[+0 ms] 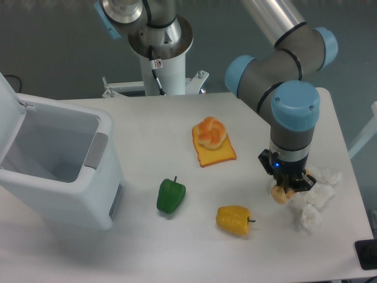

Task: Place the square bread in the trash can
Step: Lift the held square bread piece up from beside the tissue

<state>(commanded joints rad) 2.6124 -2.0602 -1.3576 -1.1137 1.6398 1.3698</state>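
Observation:
The square bread (279,195) shows only as a small golden-brown lump at the right of the table, mostly hidden under my gripper (290,187). The gripper points straight down onto it, with its dark fingers (301,183) at the bread's level. I cannot tell whether the jaws have closed on it or whether it is off the table. The trash can (70,194) stands at the far left, a boxy white bin with a grey side panel, its lid (9,97) swung up and its inside open.
A crumpled white paper (318,197) lies just right of the gripper. A yellow pepper (234,219) and a green pepper (171,196) lie between gripper and bin. A round bun (211,132) sits on a smooth orange slice (219,154) mid-table.

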